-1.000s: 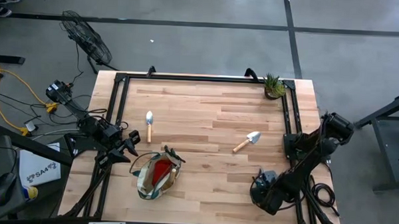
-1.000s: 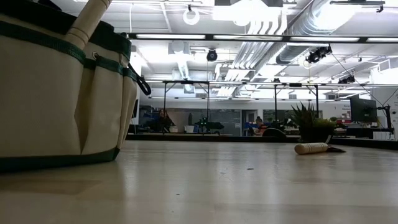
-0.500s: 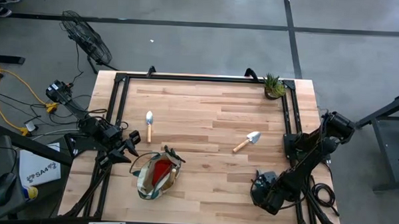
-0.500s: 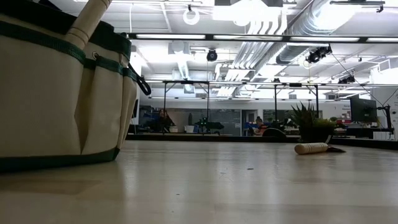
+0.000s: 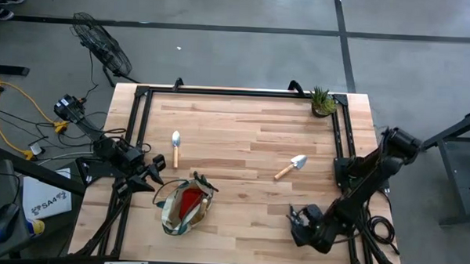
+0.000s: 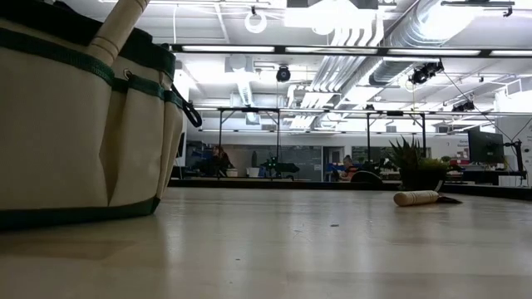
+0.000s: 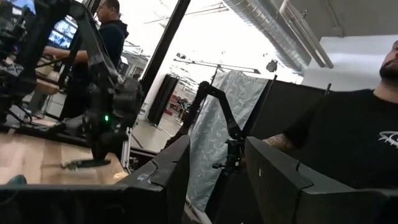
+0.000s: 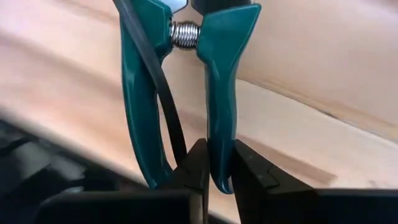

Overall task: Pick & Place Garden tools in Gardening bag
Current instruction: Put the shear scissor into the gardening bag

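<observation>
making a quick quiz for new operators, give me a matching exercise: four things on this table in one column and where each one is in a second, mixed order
Things:
1. pruner
2. gardening bag
3. potted plant
4. trowel with its blade toward the table's far edge

Places:
A. far right corner of the table
B. one handle pinched in the right gripper, near the front right of the table
C. near the front edge, just right of the left gripper
D. left of centre, beyond the bag

Pairs: 1-B, 2-C, 3-A, 4-D
</observation>
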`<move>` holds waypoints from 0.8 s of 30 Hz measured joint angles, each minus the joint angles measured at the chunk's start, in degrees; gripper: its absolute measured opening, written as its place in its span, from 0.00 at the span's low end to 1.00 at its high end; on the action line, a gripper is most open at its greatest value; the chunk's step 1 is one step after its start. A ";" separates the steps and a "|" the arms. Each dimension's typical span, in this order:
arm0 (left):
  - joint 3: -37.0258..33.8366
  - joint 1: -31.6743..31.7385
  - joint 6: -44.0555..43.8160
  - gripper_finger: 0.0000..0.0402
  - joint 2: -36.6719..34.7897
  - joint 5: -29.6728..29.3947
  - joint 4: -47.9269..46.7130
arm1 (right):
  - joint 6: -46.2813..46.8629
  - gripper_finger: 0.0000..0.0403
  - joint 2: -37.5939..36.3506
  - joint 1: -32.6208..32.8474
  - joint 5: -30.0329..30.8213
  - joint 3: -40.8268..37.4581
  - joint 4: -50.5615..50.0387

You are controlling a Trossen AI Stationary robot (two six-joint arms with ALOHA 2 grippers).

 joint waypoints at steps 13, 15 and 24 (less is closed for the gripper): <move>1.30 0.00 -7.79 0.38 -0.01 -5.82 0.03 | -15.96 0.08 -16.35 -5.84 11.47 0.11 2.55; 1.33 -0.02 -7.95 0.38 0.02 -7.65 0.00 | -19.22 0.08 -17.30 -7.96 11.38 0.11 3.06; 1.51 0.00 -10.14 0.38 0.02 -12.80 0.02 | -30.25 0.08 -17.82 -18.90 -1.52 0.11 16.10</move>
